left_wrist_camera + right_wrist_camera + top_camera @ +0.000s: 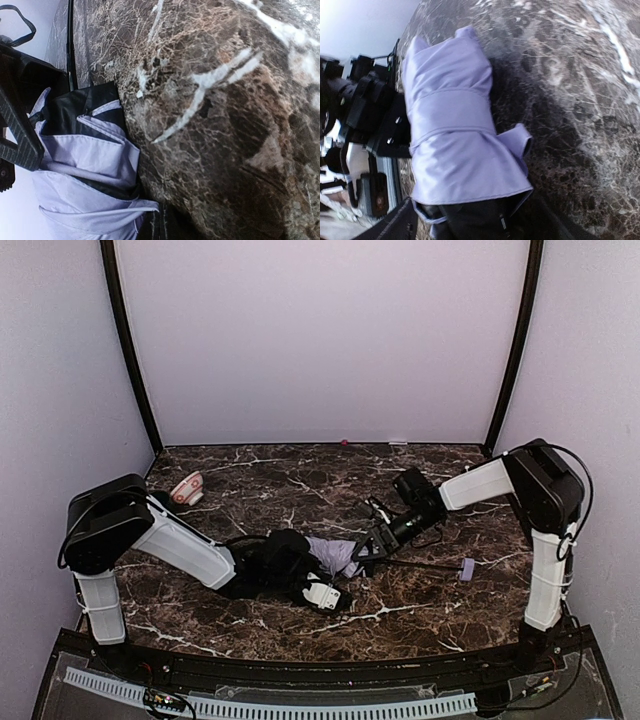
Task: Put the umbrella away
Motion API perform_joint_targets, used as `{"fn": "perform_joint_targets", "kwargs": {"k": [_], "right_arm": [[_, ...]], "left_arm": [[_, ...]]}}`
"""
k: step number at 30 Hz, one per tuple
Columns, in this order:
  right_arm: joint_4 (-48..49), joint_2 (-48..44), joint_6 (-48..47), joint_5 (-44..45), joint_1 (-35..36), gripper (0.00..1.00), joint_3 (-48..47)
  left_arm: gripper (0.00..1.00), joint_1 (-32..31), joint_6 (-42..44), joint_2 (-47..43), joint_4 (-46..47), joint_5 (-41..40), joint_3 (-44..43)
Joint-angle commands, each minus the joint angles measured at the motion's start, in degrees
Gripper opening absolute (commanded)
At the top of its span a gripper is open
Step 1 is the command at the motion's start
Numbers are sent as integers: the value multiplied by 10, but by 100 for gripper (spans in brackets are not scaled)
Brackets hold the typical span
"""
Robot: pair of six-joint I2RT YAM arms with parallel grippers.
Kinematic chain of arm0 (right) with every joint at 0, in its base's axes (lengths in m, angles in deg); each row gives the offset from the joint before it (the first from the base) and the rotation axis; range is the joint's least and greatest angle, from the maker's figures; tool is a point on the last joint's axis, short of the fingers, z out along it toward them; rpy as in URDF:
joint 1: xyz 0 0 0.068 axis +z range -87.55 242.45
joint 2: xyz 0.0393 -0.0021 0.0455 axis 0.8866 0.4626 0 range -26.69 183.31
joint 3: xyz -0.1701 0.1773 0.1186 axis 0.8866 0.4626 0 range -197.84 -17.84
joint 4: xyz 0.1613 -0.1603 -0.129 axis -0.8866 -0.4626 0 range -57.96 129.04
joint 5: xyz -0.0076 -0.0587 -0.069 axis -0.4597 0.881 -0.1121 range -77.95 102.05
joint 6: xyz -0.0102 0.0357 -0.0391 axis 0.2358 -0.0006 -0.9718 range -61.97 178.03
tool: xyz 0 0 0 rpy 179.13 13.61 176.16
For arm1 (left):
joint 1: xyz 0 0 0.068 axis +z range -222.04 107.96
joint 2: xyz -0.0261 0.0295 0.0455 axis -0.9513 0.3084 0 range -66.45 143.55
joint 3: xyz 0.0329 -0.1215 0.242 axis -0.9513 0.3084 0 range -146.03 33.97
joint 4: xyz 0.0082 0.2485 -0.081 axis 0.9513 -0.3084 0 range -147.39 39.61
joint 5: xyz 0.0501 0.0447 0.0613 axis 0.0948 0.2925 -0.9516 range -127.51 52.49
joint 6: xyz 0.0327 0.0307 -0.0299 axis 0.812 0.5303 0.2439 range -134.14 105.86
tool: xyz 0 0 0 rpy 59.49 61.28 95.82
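The umbrella (335,555) lies folded mid-table, lavender canopy bunched. Its thin black shaft (425,564) runs right to the lavender knob handle (466,569). My left gripper (325,592) sits at the canopy's near side. In the left wrist view the gripper (165,227) looks shut on a fold of the fabric (90,155). My right gripper (365,548) is at the canopy's right end. In the right wrist view the gripper (475,225) is open, its fingers either side of the canopy (455,130). A fabric strap (447,112) crosses the canopy.
A red-patterned bowl (187,488) stands at the back left, near my left arm. A small pink object (343,442) lies at the back wall. Walls enclose the marble table (300,480) on three sides. A rail (300,705) runs along the near edge.
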Motion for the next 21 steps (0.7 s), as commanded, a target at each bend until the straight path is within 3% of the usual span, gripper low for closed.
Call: {"fn": "perform_joint_targets", "kwargs": {"k": [1, 2, 9, 13, 17, 21], "right_arm": [[-73, -16, -41, 114, -10, 88, 10], [-79, -25, -48, 124, -9, 99, 8], [-91, -95, -59, 191, -5, 100, -30], [-69, -134, -100, 244, 40, 100, -43], [-73, -102, -146, 263, 87, 100, -79], [-65, -51, -131, 210, 89, 100, -126]], "left_arm": [[0, 3, 3, 30, -107, -2, 13], [0, 3, 3, 29, -108, -1, 13], [0, 4, 3, 27, -111, -5, 14], [0, 5, 2, 26, -111, -5, 14], [0, 4, 3, 24, -113, -7, 14], [0, 4, 4, 23, -113, -7, 15]]}}
